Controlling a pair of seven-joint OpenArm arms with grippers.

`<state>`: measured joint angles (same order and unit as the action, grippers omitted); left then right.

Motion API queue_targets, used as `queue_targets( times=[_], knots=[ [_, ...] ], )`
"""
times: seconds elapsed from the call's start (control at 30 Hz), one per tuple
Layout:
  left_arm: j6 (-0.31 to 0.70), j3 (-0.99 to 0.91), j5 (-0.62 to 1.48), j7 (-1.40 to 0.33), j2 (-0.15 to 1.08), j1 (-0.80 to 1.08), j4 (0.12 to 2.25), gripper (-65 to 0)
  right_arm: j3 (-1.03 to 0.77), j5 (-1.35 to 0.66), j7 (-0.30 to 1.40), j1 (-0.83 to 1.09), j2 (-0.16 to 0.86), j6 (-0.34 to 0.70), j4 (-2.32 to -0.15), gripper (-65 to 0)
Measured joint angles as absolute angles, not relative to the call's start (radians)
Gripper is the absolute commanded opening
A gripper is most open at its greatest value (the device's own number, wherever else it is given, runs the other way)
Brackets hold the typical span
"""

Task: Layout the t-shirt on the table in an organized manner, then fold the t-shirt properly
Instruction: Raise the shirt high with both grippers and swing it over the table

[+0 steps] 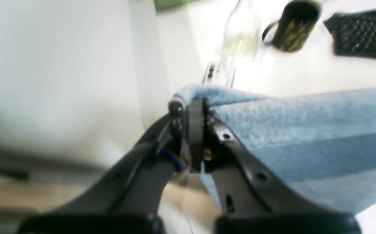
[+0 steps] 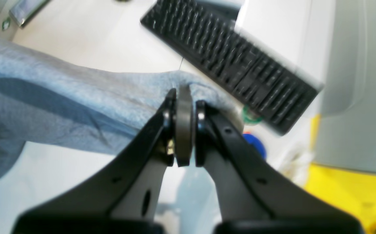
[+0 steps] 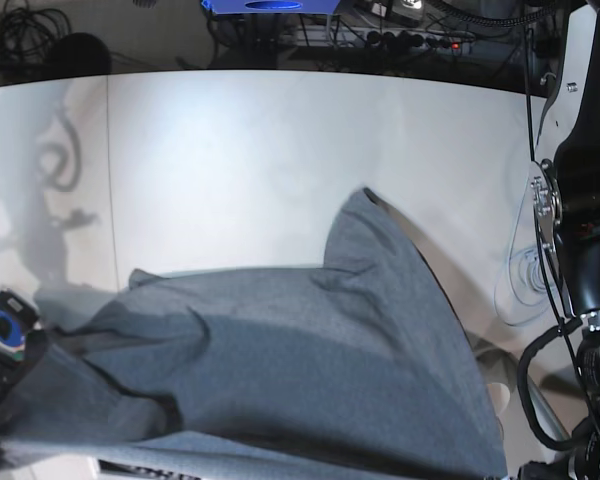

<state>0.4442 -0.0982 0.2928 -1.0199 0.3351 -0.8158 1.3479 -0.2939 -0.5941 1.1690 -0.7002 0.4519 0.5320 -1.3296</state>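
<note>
The white surface spans the base view, with a curved far edge, a thin dark seam near its left side, and cables on the dark floor beyond it.

The grey t-shirt is the largest item. It is lifted and stretched across the near part of the surface, and one pointed portion rises toward the surface centre.

The black keyboard lies beyond the fabric in the right wrist view. In the left wrist view, a black and yellow mug stands just beside a clear glass bottle; both are blurred.

The left gripper is fully closed, with a folded edge of the t-shirt pinched at its tips. The right gripper is likewise fully closed on a fabric edge, and the cloth runs away to its left.
</note>
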Motion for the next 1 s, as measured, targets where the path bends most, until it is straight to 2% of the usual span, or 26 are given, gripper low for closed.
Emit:
queue_targets(
  times=[0.27,0.53,0.73,1.0],
  knots=[
    [0.444,-0.084,0.164,-0.997,0.303,-0.970,1.287,-65.0,-0.260,-0.526,1.169,-0.833,0.460,0.532,-1.331,-64.5],
    [0.444,-0.084,0.131,-0.954,0.268,-1.082,1.228,-65.0,-0.260,-0.481,1.170,-0.946,0.465,0.532,-1.331,-64.5],
    [0.445,-0.085,0.136,-0.951,0.243,-1.166,1.215,-65.0,-0.260,-0.437,1.098,-0.995,0.466,0.533,-1.332,-64.5],
    [0.444,-0.095,0.135,-0.957,0.255,-1.185,1.221,-65.0,-0.244,-0.440,1.016,-1.073,0.468,0.533,-1.332,-64.5]
  ],
)
